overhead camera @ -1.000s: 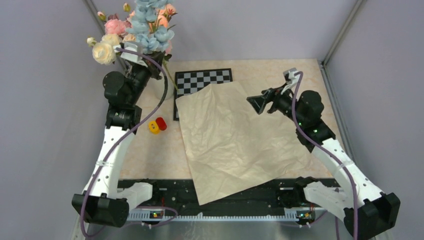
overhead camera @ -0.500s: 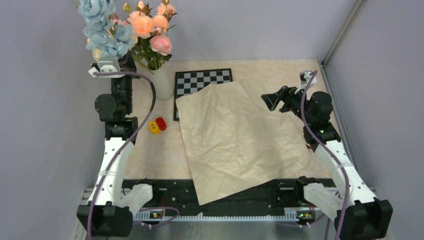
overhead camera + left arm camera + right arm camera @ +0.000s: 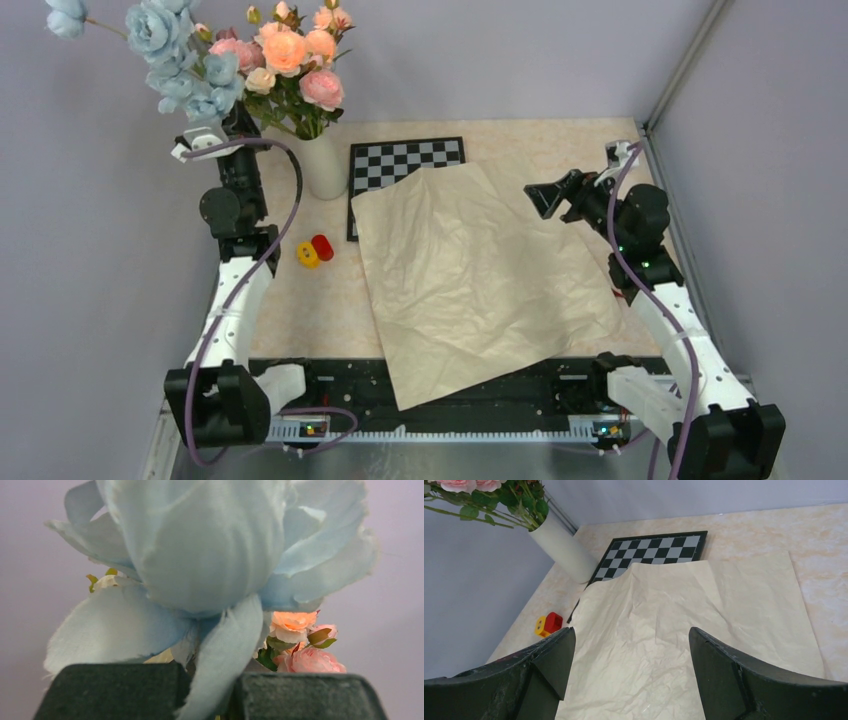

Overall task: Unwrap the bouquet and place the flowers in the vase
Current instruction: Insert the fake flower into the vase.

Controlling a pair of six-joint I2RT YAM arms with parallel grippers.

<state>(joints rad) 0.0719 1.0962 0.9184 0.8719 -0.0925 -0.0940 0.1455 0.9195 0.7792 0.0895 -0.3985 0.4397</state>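
Left gripper (image 3: 211, 686) is clamped on the blue flowers (image 3: 185, 65), held high at the far left, just left of the vase (image 3: 322, 170). Right gripper (image 3: 545, 197) hangs wide open above the unfolded paper (image 3: 470, 280).

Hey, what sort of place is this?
Probably a robotics lab test cell: plain grey walls box in a table, a chessboard lies on it, and a left arm and right arm are bolted at its near edge.

Light was bright, even and diffuse, leaving only faint shadows on the table (image 3: 560, 140). The overhead view was sharp. Up close, the left wrist's blue bloom (image 3: 210, 545) looked slightly soft.
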